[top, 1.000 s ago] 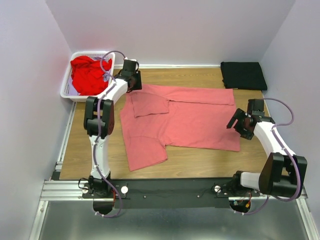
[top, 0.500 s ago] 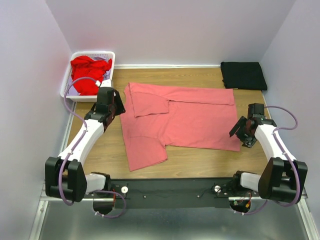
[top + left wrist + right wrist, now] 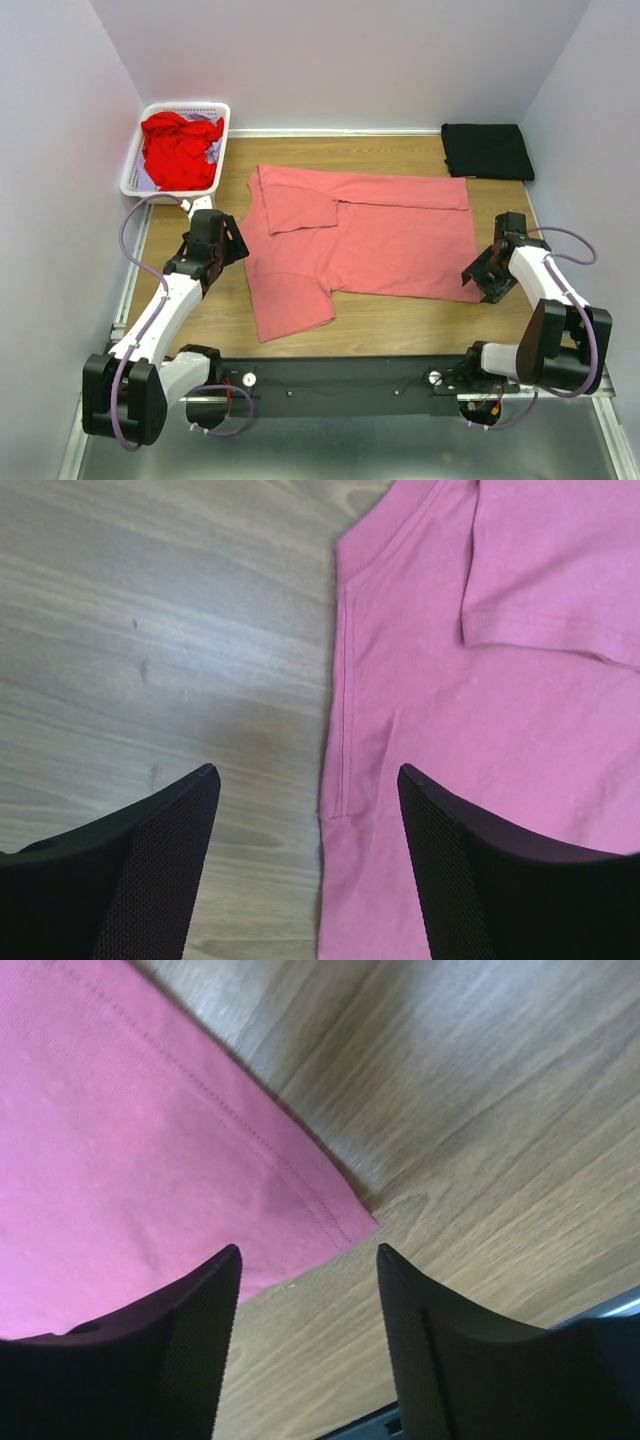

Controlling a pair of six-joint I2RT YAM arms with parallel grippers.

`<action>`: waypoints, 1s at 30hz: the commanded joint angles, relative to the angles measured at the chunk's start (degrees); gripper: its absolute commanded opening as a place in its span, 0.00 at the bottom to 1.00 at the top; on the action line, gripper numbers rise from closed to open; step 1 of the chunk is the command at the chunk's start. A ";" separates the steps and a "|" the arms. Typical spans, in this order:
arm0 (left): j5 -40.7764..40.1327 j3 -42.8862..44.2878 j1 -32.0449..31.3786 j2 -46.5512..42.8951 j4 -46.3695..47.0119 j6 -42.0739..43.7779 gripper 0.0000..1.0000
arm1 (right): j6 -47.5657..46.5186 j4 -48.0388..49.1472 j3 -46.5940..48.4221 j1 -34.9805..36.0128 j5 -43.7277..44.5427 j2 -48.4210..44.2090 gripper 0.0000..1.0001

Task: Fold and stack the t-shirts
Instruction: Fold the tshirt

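The shirt (image 3: 380,240) is lying flat mid-tabletop (image 3: 400,322), its long axis running left to right: hem (image 3: 474,240) pointing right, shoulders left, one sleeve (image 3: 292,305) sticking toward the near edge, the other seemingly folded over the chest. Being thin, limp cloth, it is going to sag, crease and slide rather than hold shape, so pinching it at edges and corners against the wood is looking best. The left gripper (image 3: 305,780) is hovering with jaws apart over the shirt's left seam; the right gripper (image 3: 308,1255) is poised, jaws likewise apart and empty, over the near hem corner
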 commanded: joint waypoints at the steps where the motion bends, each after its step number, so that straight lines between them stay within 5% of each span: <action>1: 2.54 -0.97 0.29 -1.63 0.89 -2.56 0.81 | 4.38 -1.24 -1.46 -0.91 2.18 1.08 0.61; 30: 1.40 -3.35 -3.31 -1.45 3.88 -3.44 0.80 | 12.47 2.19 -4.19 -2.84 6.66 -1.99 0.43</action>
